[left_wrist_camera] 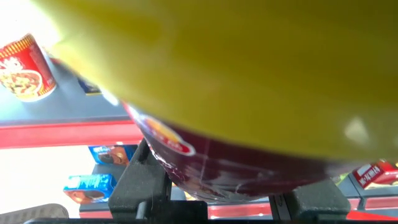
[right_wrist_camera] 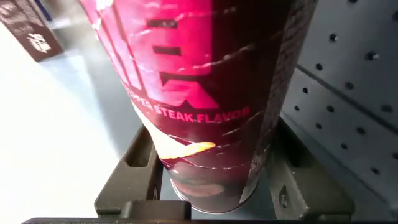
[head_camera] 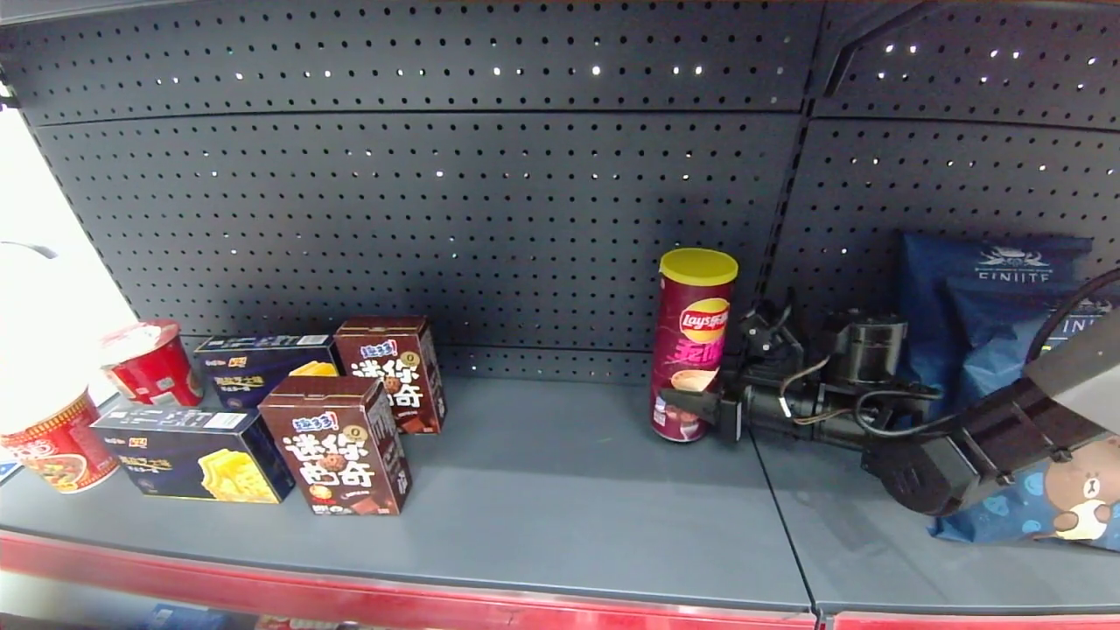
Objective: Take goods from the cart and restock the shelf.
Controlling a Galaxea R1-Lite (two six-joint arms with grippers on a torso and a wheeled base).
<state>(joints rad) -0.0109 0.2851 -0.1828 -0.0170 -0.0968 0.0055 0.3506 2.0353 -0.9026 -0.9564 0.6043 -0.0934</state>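
- Dark pegboard (head_camera: 437, 219) backs the grey shelf (head_camera: 560, 490), which has a red front edge.
- Far left, two red noodle cups (head_camera: 149, 363) stand at the shelf's end, one behind the other.
- Just beside them lie two dark blue boxes (head_camera: 197, 455), one in front and one behind.
- Next come two brown boxes (head_camera: 341, 446), both upright, the nearer one touching the front blue box.
- Well to the right, a maroon chip can (head_camera: 696, 341) with a yellow lid stands upright on the shelf close to the pegboard.
- My right gripper (head_camera: 687, 401) is clamped low around that chip can, a finger on either side.
- Blue bags (head_camera: 997, 306) lean against the pegboard at far right.
- My left gripper (left_wrist_camera: 227, 196) grips a second can (left_wrist_camera: 249, 168), also maroon with a yellow lid, with the shelf's red edge beyond it.
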